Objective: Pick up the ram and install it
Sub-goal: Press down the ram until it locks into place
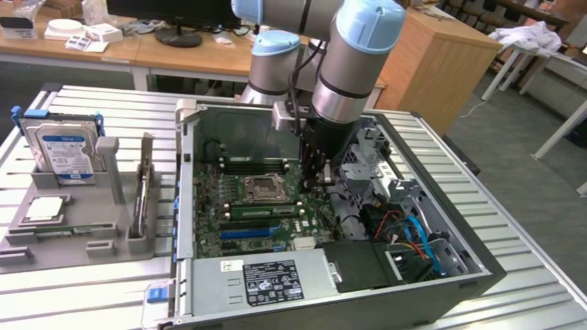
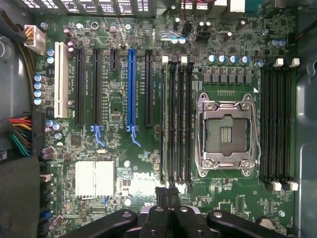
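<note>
The ram (image 1: 264,210), a thin green stick, stands on edge in a memory slot of the motherboard, between the empty processor socket (image 1: 261,185) and the blue expansion slots. My gripper (image 1: 318,180) hangs inside the open computer case, just past the socket toward the exterior view's right. It is shut, with nothing visible between its fingers. In the wrist view the shut gripper (image 2: 168,192) sits over one end of the bank of dark memory slots (image 2: 176,124), next to the socket (image 2: 228,131).
A grey holder tray (image 1: 78,234) lies at the exterior view's left. It carries a blue-labelled hard drive (image 1: 62,151), a square silver chip (image 1: 44,208) and a thin board on edge (image 1: 144,185). Case walls, cables (image 1: 413,230) and the power supply (image 1: 266,278) surround the motherboard.
</note>
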You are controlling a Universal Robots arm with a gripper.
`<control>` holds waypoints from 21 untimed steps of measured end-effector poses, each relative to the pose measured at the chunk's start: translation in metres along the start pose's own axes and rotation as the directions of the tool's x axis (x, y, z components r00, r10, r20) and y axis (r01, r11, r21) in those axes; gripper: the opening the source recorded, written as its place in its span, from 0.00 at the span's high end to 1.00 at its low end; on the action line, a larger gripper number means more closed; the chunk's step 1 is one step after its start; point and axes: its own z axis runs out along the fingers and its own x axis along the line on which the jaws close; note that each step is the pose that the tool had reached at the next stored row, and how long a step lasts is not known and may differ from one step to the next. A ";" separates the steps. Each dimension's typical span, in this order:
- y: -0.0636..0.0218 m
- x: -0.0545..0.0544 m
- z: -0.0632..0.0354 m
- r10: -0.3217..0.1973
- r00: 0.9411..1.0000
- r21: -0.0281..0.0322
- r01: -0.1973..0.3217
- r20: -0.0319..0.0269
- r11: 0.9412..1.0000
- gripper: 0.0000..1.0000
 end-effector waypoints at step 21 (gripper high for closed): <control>-0.0001 0.000 0.0132 0.000 1.000 0.000 0.000 0.000 1.000 0.89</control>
